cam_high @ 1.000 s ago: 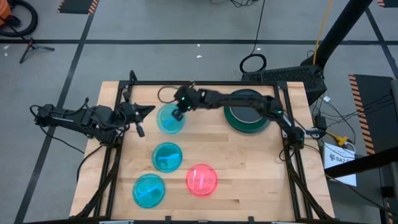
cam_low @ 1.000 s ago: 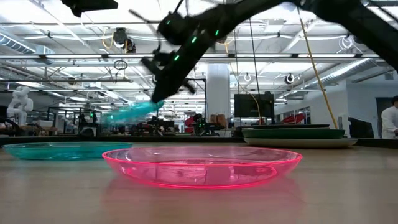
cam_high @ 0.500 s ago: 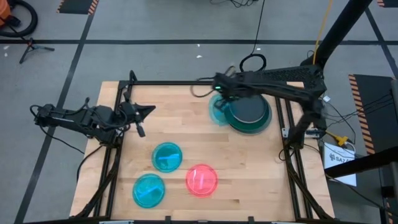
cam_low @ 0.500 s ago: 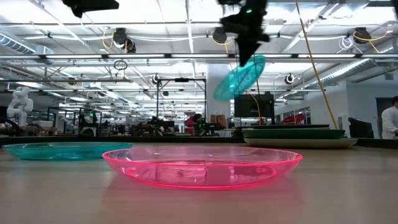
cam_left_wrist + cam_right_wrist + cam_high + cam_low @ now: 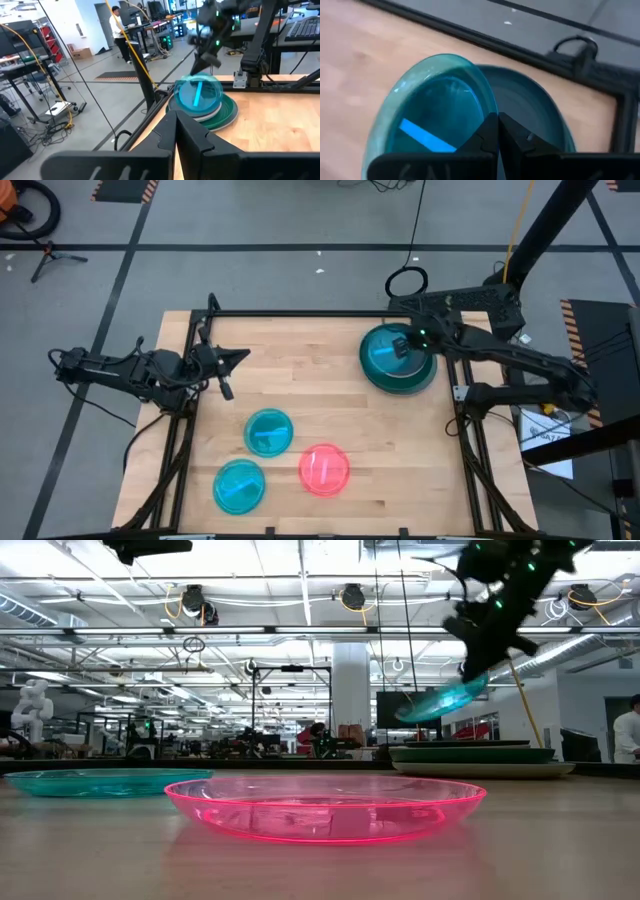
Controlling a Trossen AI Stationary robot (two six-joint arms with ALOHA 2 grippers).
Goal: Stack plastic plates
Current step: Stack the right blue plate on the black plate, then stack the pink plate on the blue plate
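Your right gripper [image 5: 403,348] is clamped on the rim of a cyan plate [image 5: 384,352], holding it tilted in the air just above the plate stack [image 5: 425,378] at the table's far right. Your left gripper [image 5: 224,370], jaws closed and empty, waits at the left edge.

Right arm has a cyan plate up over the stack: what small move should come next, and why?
Probably lower it straight down. The right gripper is shut on a translucent cyan plate that hangs tilted in the air above the plate stack, roughly centred over it from above. Easing down until it sits flat, before opening, should keep it from sliding off.
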